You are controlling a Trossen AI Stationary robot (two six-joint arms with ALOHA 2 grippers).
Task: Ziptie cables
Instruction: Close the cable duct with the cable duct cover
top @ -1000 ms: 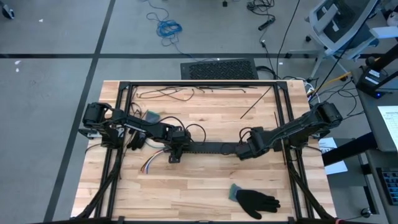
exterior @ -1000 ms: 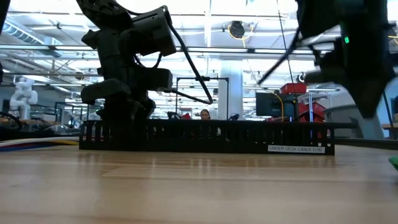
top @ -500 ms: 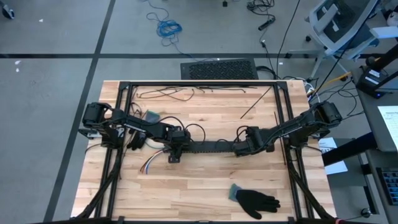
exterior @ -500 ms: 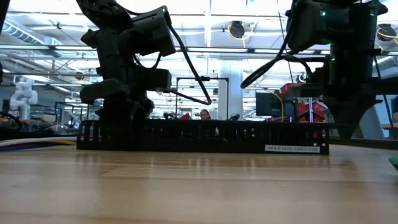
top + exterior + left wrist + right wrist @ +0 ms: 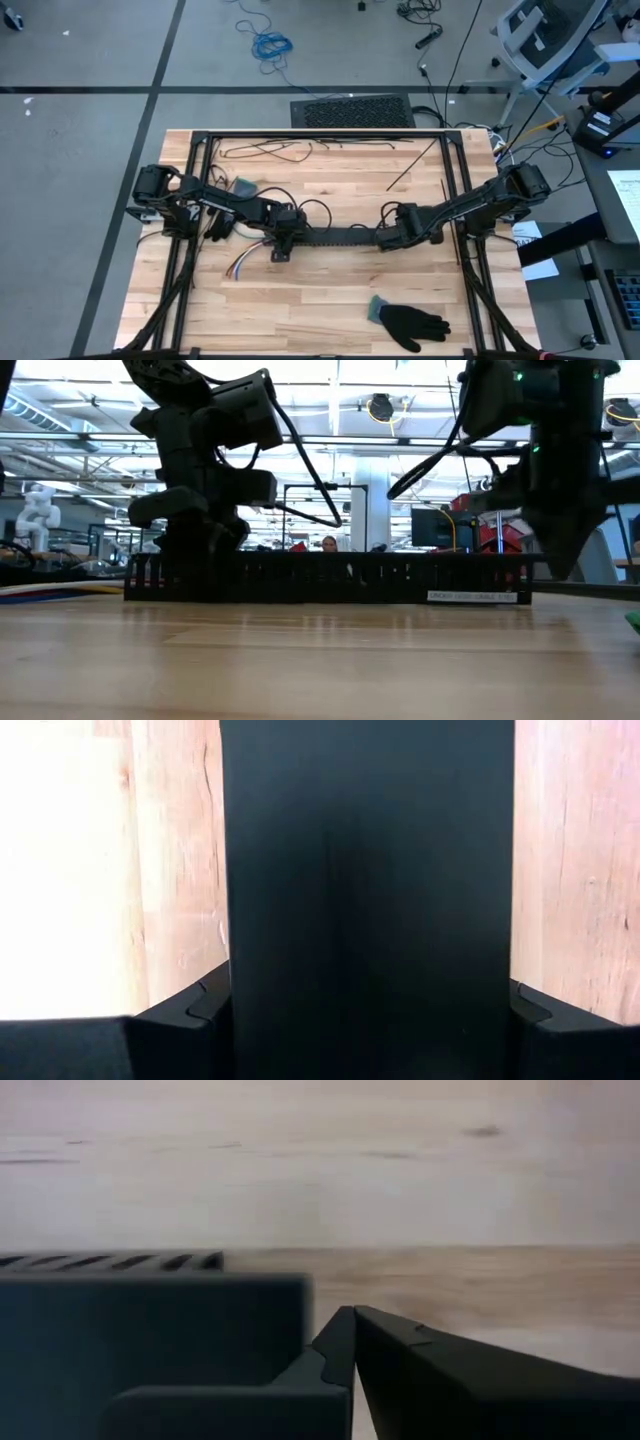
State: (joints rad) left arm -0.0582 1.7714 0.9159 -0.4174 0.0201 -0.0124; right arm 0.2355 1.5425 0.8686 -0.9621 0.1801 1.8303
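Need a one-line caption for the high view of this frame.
Left gripper clamps one end of the black slotted strip; shut right gripper at the other; cables lie loose.

Even overhead light on the table [image 5: 330, 300], glare washing the left wrist view, right wrist view blurred

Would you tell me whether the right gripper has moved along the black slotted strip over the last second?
Yes. The right gripper has shifted toward the left arm, inward from the right frame post, along the black slotted strip.
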